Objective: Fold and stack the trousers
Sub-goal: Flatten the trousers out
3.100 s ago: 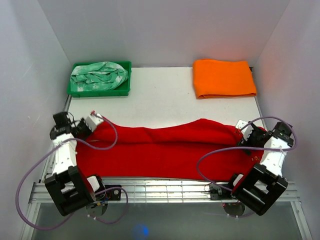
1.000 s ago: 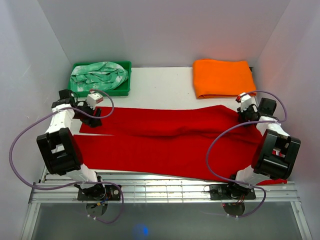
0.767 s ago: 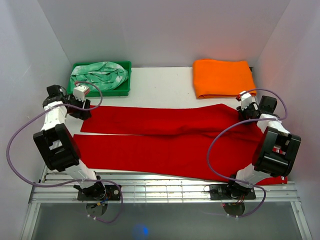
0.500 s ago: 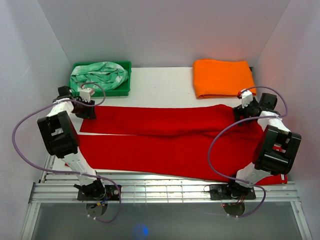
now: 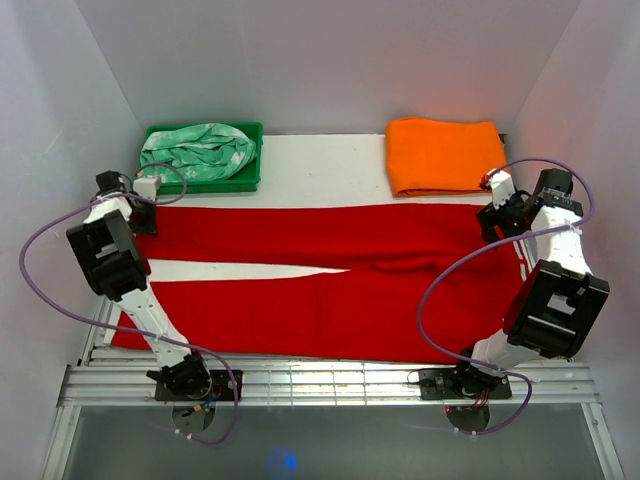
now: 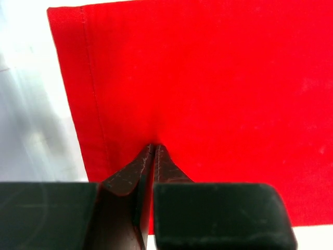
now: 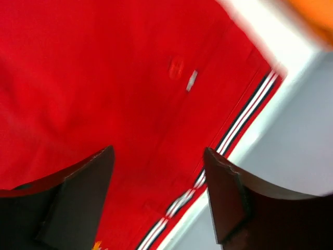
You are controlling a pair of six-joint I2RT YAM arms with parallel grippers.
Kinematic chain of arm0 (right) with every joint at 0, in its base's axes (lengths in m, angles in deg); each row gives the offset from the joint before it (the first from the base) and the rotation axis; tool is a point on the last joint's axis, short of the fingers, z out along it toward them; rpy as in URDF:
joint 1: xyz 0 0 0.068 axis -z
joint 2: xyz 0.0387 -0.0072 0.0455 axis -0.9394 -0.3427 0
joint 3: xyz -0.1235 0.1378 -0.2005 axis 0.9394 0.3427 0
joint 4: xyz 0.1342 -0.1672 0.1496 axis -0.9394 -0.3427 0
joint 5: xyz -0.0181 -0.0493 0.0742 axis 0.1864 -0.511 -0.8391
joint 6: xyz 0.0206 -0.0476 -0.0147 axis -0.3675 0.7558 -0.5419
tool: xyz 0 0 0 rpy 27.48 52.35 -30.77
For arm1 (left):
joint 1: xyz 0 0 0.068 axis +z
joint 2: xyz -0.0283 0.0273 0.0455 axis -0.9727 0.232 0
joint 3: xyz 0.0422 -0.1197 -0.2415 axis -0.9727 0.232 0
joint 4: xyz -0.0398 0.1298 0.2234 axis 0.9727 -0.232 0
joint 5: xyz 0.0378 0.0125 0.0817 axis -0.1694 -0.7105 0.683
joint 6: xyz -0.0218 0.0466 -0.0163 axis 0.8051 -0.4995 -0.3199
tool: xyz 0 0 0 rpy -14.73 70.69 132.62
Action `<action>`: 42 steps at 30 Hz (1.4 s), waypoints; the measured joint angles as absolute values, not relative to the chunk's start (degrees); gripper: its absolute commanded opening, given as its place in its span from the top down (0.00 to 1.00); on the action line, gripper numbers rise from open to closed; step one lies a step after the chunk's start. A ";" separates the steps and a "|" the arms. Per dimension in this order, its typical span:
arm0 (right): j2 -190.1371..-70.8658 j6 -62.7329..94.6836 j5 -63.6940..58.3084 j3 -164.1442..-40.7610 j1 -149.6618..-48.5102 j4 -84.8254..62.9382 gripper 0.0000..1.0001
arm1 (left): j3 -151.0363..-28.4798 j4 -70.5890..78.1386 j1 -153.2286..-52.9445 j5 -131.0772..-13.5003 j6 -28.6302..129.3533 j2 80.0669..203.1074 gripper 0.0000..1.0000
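The bright red trousers (image 5: 330,300) lie flat across the table, their two legs running left and the waist at the right. A thin wedge of white table shows between the legs. My left gripper (image 5: 141,204) is at the far-left hem of the far leg. In the left wrist view it (image 6: 154,147) is shut, pinching the red cloth (image 6: 218,78) just inside the hem. My right gripper (image 5: 491,216) is at the far corner of the waist. In the right wrist view it (image 7: 157,153) is open above the red cloth (image 7: 104,78) and the striped waistband (image 7: 244,120).
A green tray (image 5: 250,182) with mint green and white patterned cloth (image 5: 197,150) stands at the back left. A folded orange cloth (image 5: 445,155) lies at the back right. White walls close in on both sides. A metal rail (image 5: 330,380) runs along the near edge.
Both grippers moved toward the far side, drawing the far leg and waist edge away from the near leg; a gap opened between the legs. The right gripper now stands open.
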State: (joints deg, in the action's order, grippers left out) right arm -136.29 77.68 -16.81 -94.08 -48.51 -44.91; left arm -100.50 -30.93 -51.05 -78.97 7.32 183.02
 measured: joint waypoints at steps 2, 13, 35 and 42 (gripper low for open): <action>-136.84 79.69 -17.86 -94.17 -48.48 -50.23 0.33 | -102.67 -30.56 -48.36 -77.15 5.83 184.33 0.73; -144.36 78.75 -16.22 -82.26 -54.93 -52.22 0.44 | -100.90 -36.11 -53.32 -83.93 1.22 176.37 0.38; -144.84 74.82 -21.92 -91.15 -55.78 -52.78 0.43 | -74.01 -56.76 -51.38 -78.01 -14.30 158.36 0.51; -151.77 70.51 -18.58 -90.80 -54.85 -46.20 0.44 | -78.69 -57.77 -51.20 -74.86 -9.10 167.06 0.55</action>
